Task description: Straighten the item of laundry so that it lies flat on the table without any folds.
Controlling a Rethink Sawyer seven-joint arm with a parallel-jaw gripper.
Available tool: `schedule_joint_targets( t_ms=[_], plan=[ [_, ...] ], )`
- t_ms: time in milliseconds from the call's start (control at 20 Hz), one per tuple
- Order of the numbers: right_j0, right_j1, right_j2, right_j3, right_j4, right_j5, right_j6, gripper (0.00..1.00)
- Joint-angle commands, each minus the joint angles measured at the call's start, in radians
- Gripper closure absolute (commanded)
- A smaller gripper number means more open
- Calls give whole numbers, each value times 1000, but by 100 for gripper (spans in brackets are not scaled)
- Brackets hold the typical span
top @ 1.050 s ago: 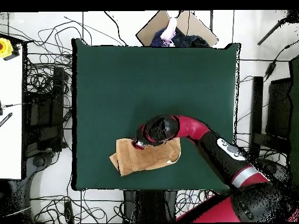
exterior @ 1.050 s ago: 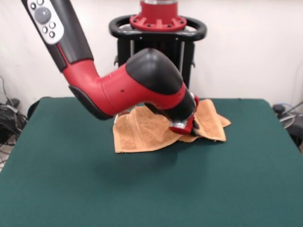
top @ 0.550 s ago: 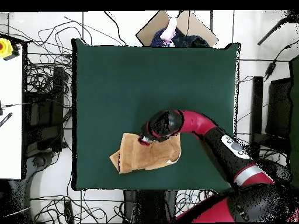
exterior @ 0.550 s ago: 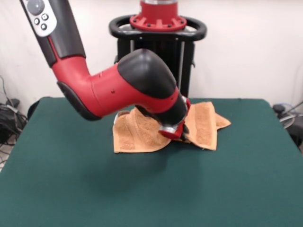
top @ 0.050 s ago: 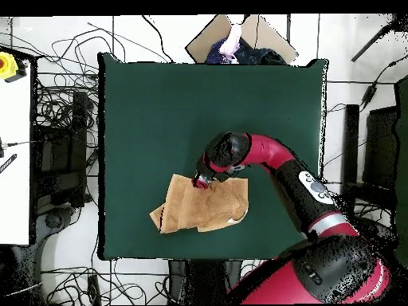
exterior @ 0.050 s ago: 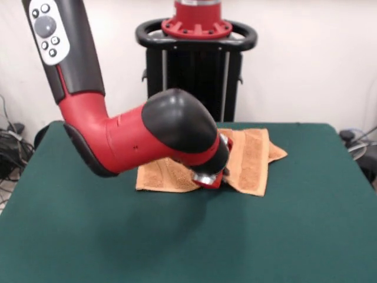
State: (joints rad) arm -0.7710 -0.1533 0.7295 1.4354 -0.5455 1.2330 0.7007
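Loads of free space on the table (exterior @ 0.050 s ago: 76, 236) in the front view: the whole left side and the entire near half are bare green felt, and the right side past the towel is open too. The towel (exterior @ 0.050 s ago: 250, 159) sits toward the far edge, a bit right of centre, with its back corner close to that edge but not hanging off.

Overhead flips things around. There the towel (top @ 0.050 s ago: 203, 209) lies near the bottom edge of the table (top @ 0.050 s ago: 159, 103), slightly left of the middle, with a strip of green still showing between it and the edge. Everything above it is empty felt. This view also shows the cables on the floor (top @ 0.050 s ago: 64, 119) round the table and a cardboard box (top @ 0.050 s ago: 239, 36) beyond the top edge, the latter of which the front camera doesn't catch.

The towel is orange-tan terry, clearly not flat: a flap is doubled over on one side, a corner pokes out from under it, and you can see a flat woven band along the folded part.

The gripper (exterior @ 0.050 s ago: 211, 177) is down at the towel's near edge in the front view; from overhead the gripper (top @ 0.050 s ago: 199, 182) sits at the top edge of the cloth. The bulky wrist hides the tips, so I can't tell whether it's pinching the towel or not.
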Motion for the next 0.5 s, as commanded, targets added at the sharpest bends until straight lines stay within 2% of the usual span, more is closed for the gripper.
schedule_joint_targets(
  t_ms=[50,200,400,500],
  plan=[
    [71,61,-16,-270,-65,149,-259,100],
    [115,103,11,-379,-71,243,-335,100],
    [124,134,48,-441,-62,208,-347,100],
    [111,143,67,-440,-51,162,-364,100]
  ],
)
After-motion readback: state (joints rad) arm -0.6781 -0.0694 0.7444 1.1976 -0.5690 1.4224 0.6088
